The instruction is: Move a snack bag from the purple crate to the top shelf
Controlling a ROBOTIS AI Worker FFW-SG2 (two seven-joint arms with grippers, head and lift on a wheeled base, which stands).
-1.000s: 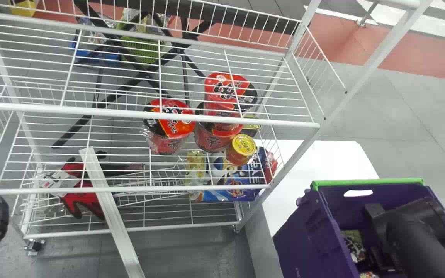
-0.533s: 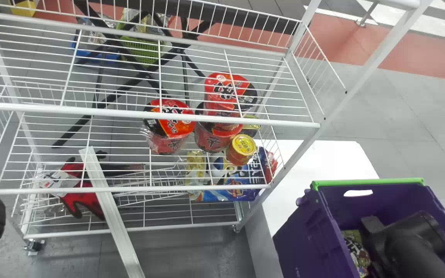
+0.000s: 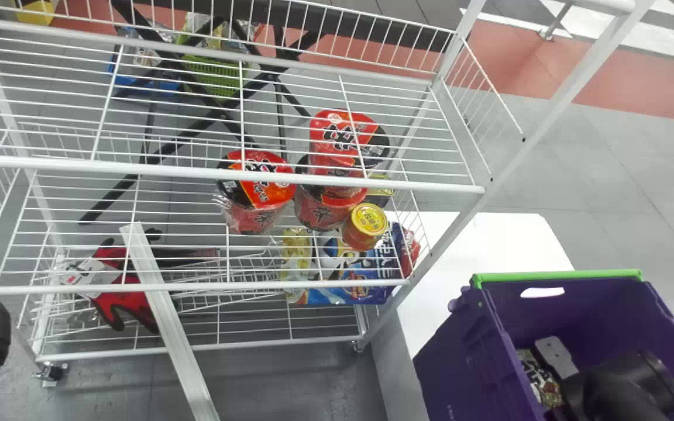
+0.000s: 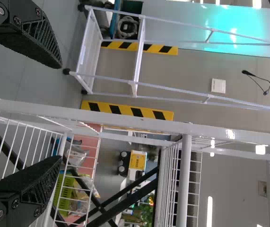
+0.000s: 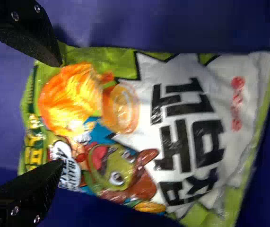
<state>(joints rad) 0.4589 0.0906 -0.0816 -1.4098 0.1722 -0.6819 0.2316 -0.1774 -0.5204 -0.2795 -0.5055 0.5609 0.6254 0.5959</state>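
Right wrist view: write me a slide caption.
The open right gripper over one end of a snack bag in the purple crate.

Right gripper (image 3: 577, 392) down in purple crate (image 3: 460, 368), at snack bag (image 3: 539, 380); red tubs (image 3: 258, 202), yellow-lidded can (image 3: 365, 228) on white rack (image 3: 109, 166).

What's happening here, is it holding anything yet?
The right gripper is down in the purple crate, its fingers open over one end of a snack bag, not closed on it. The bag lies in the crate, not yet shelved. The left gripper hangs open by the white rack.
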